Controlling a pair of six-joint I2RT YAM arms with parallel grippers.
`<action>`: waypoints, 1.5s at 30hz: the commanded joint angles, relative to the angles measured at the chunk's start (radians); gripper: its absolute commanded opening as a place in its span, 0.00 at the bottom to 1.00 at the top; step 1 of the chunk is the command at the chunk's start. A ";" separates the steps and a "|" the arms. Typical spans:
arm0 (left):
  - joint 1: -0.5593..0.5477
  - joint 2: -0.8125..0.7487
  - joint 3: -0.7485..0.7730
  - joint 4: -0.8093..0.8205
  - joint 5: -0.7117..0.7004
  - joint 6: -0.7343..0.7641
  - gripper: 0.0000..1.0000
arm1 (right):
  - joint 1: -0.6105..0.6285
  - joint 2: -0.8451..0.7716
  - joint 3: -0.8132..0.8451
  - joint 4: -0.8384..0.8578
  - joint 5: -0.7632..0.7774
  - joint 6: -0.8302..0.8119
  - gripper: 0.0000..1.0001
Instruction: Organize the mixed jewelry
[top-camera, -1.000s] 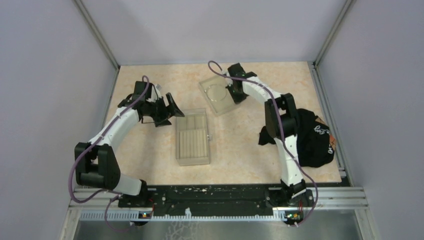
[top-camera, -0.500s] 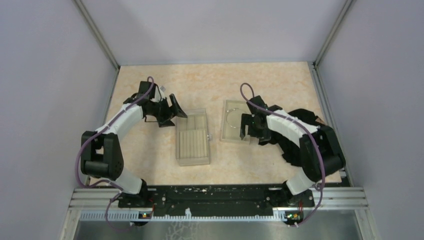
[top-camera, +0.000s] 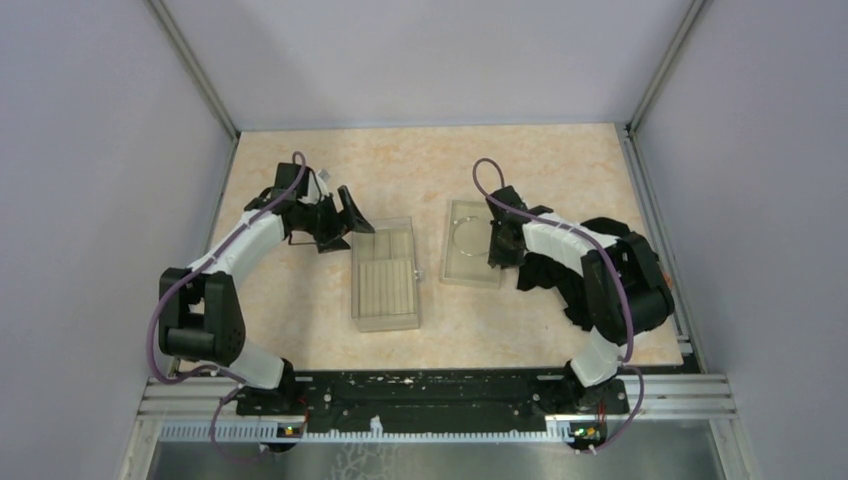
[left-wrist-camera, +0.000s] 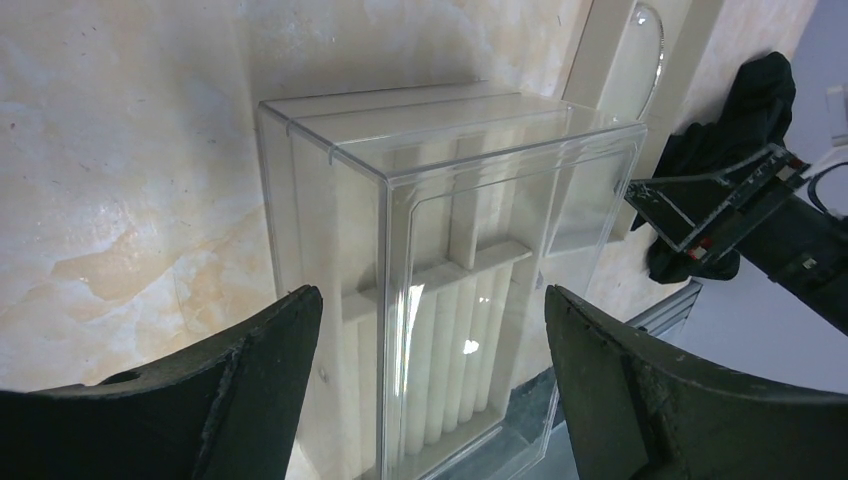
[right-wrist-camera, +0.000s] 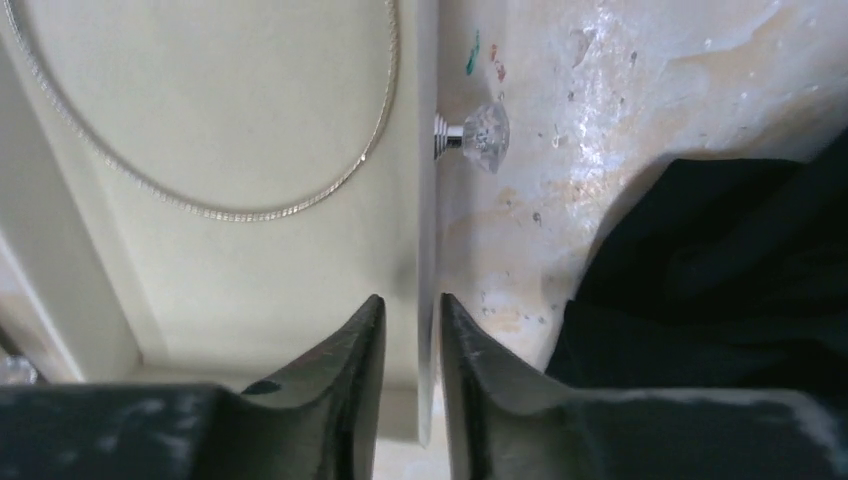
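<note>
straddling tray wall (right-wrist-camera: 427, 250), right tool (right-wrist-camera: 412, 300) (grip unclear), hoop (right-wrist-camera: 230, 212) cut off above, left tool (left-wrist-camera: 432, 300) spread wide

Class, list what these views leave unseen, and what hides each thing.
- Any small pieces in the ridged box: too small from above; glare on it in the left wrist view.
- Silver hoop: upper part cut off by the right wrist view's top edge.
- Black cloth: partly hidden under the right arm, top view.
- Right claw: whether it pinches the tray wall is unclear.
</note>
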 joint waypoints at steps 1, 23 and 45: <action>-0.007 -0.050 -0.026 0.016 -0.009 -0.005 0.88 | 0.003 0.039 0.021 0.079 0.028 0.011 0.13; -0.007 -0.053 -0.049 0.063 0.012 0.049 0.90 | 0.205 -0.185 0.142 -0.223 0.103 0.055 0.00; -0.008 -0.060 -0.089 0.090 0.041 0.064 0.90 | 0.322 -0.171 0.090 -0.215 0.057 0.119 0.00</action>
